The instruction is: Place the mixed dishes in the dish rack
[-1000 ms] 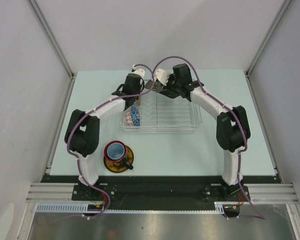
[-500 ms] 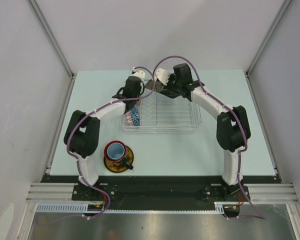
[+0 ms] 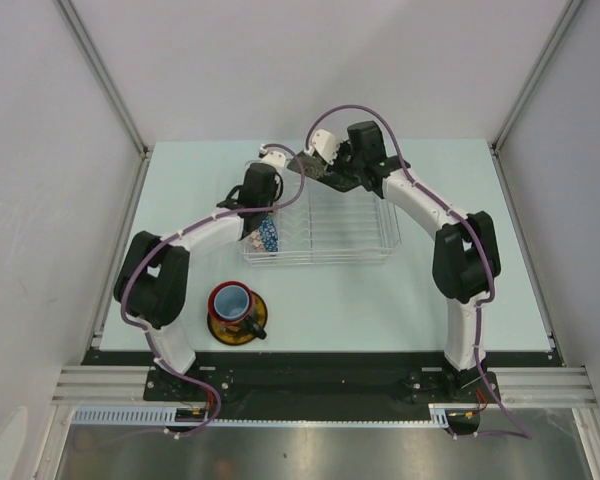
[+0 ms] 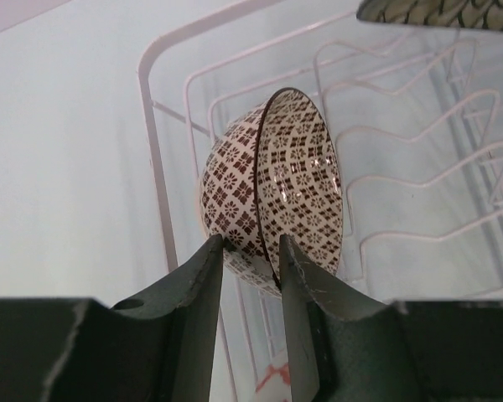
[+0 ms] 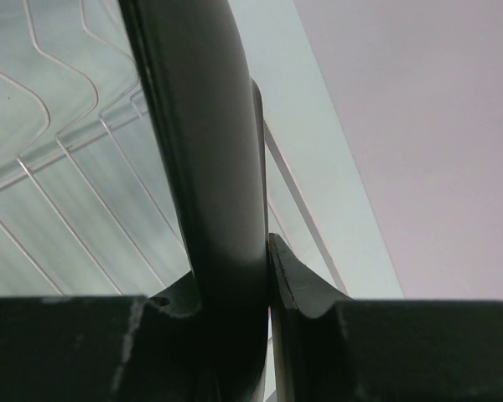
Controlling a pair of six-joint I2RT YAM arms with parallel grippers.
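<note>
My left gripper [image 4: 250,247] is part open at the lower rim of the beige netted bowl [image 4: 293,167], which stands on edge at the left end of the white wire dish rack [image 4: 151,126]. In the top view the left gripper [image 3: 267,200] hides that bowl. The small blue bowl [image 3: 268,236] stands in the rack [image 3: 350,257] just in front of it. My right gripper [image 3: 325,172] is shut on the black square floral plate [image 5: 201,151], held above the rack's back edge. The plate's patterned edge shows in the left wrist view [image 4: 440,12]. The red mug [image 3: 231,300] sits on the yellow saucer [image 3: 254,322] on the table.
The rack's middle and right slots [image 3: 345,225] hold nothing. Both forearms arch over the rack's back corners. The mug and saucer lie in front of the rack's left end, near the left arm's elbow [image 3: 152,285].
The left gripper has moved nearer and lower and its elbow has swung left. The right gripper has shifted slightly back with the plate.
</note>
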